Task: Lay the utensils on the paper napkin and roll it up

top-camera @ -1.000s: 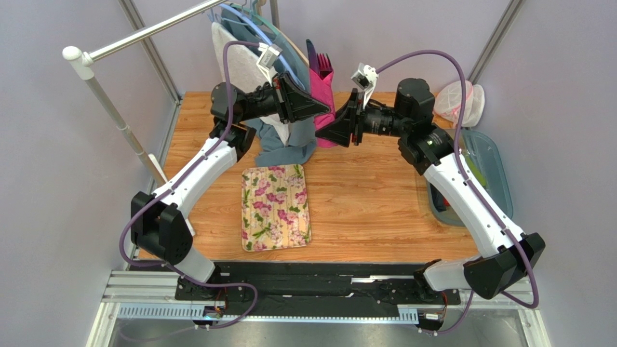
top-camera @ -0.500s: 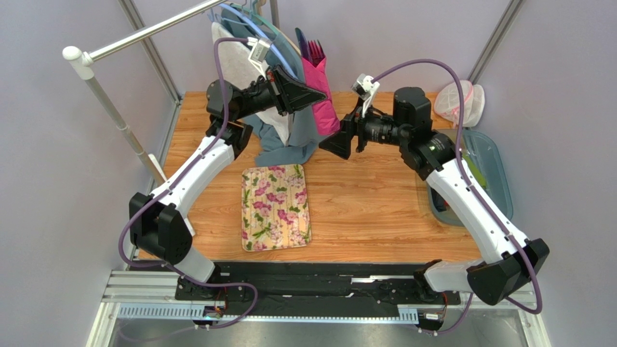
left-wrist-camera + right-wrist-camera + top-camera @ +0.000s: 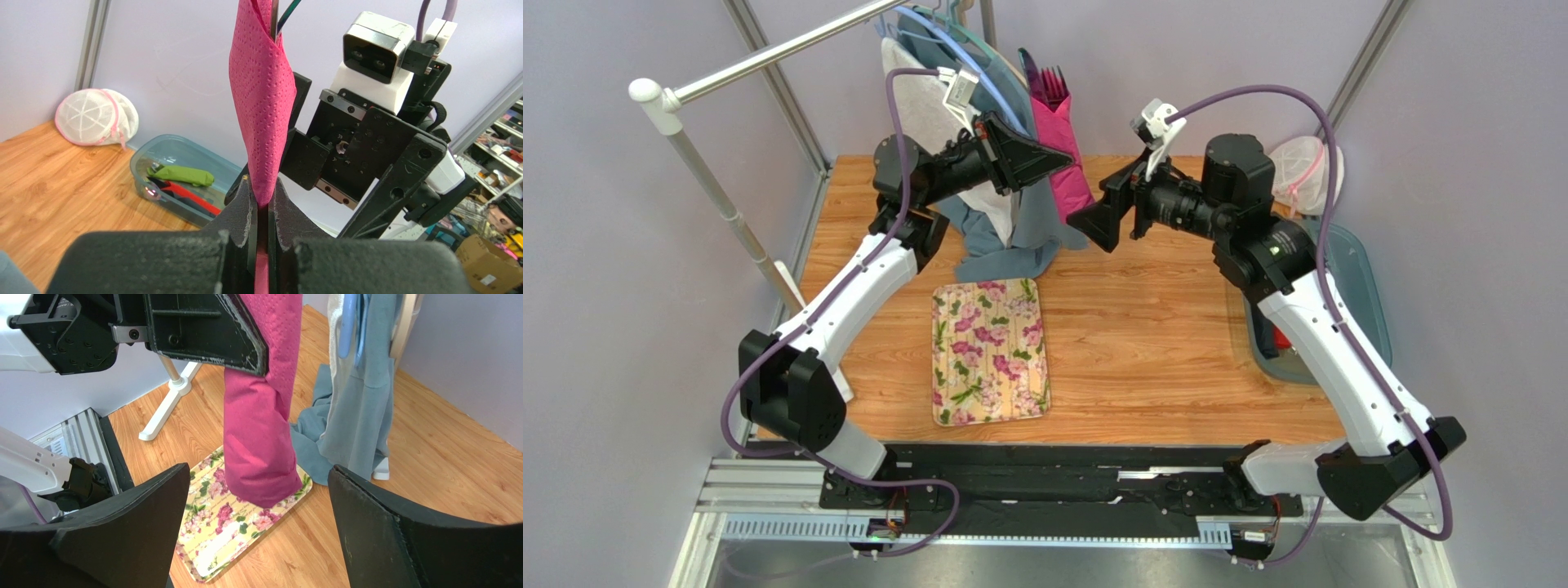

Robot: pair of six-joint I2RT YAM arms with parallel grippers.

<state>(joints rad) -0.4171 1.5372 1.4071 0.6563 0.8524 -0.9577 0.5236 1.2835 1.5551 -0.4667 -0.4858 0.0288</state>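
My left gripper [image 3: 1053, 157] is shut on the rolled magenta paper napkin [image 3: 1065, 153] and holds it upright, high above the table's far side. Dark utensil tips [image 3: 1048, 83] stick out of the roll's top. In the left wrist view the napkin [image 3: 264, 92] rises from between my shut fingertips [image 3: 245, 202]. My right gripper [image 3: 1095, 228] is open and empty, just right of the roll and apart from it. In the right wrist view the napkin [image 3: 261, 441] hangs from the left gripper [image 3: 202, 331], in front of my spread fingers [image 3: 141, 508].
A cream flowered mat [image 3: 990, 350] lies on the wooden table [image 3: 1136, 343] below the roll. A grey-blue cloth [image 3: 1014, 239] hangs from a rack [image 3: 768, 55] behind it. A clear container [image 3: 1357, 288] and a white mesh bag [image 3: 1302, 172] sit at the right.
My left gripper has shifted the napkin roll a little. My right gripper has drawn back to the right, away from the roll.
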